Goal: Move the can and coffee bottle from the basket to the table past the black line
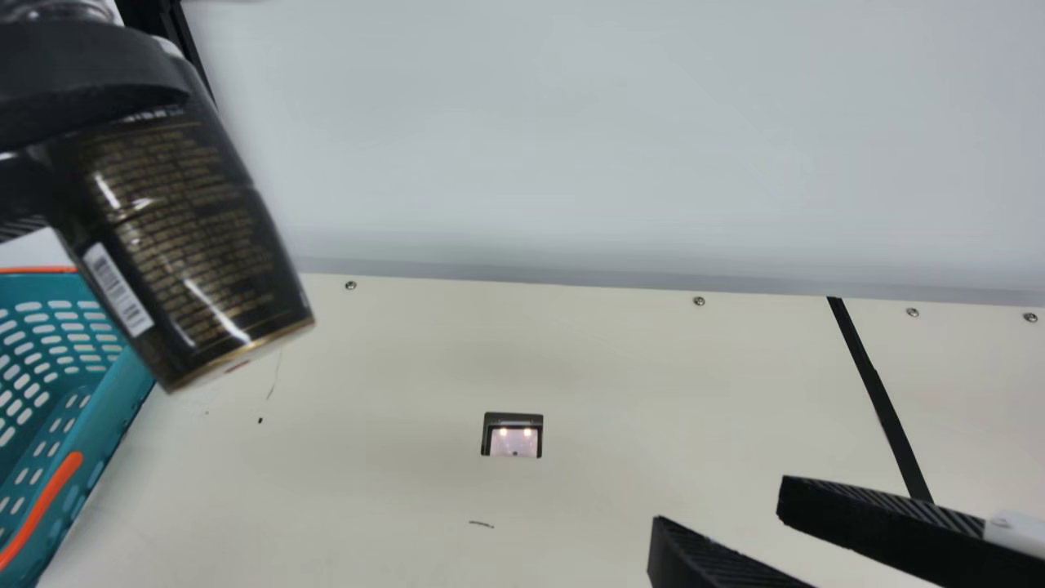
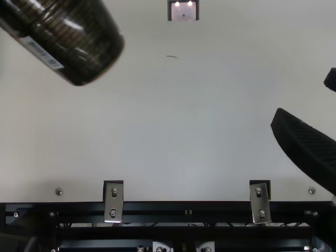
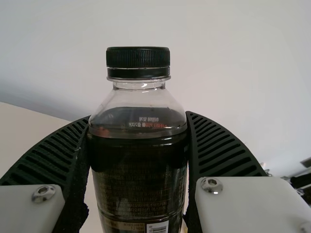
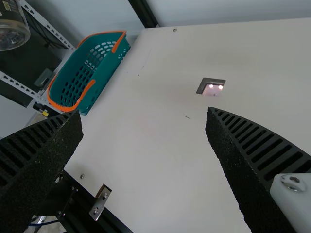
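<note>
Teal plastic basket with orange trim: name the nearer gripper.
Left: the left gripper is raised on the same side as the basket; the right gripper is across the cream table.

It looks like a robotics lab or workshop: a pale bench [image 1: 571, 367] with screws [image 1: 350, 285] along its edge, a black metal rail [image 2: 189, 208] with bolted steel brackets [image 2: 113, 202], white slotted framing [image 4: 48, 25] and cables [image 4: 46, 223].

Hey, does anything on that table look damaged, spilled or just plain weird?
A short dark mark on the table might be a scratch or stain. Otherwise nothing stands out: the tilted bottle in the left gripper has its cap on.
</note>
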Controlling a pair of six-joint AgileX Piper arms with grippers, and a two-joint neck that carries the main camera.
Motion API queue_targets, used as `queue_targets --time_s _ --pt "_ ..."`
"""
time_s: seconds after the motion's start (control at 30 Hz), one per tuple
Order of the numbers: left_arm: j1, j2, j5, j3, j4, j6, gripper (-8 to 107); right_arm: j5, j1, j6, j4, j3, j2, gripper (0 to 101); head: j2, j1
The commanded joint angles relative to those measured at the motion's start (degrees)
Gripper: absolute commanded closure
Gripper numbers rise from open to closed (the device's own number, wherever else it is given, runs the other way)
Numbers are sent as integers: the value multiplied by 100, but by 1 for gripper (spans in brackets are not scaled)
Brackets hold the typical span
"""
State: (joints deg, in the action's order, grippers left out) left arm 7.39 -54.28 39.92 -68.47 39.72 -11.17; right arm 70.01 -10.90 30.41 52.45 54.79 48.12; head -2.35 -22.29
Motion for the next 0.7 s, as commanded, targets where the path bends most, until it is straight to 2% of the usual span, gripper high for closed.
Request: queue_targets --time_s 0.0,0.33,0.67 --pt "45 -34 -23 24 175 5 89 0 0 0 0 0 0 0 57 -17" --pt "697 -362 -511 -21 593 -147 89 0 0 0 0 0 0 0 57 -17" --pt "1841 -827 -1258 -302 -25 -860 89 0 0 0 0 0 0 0 57 -17"
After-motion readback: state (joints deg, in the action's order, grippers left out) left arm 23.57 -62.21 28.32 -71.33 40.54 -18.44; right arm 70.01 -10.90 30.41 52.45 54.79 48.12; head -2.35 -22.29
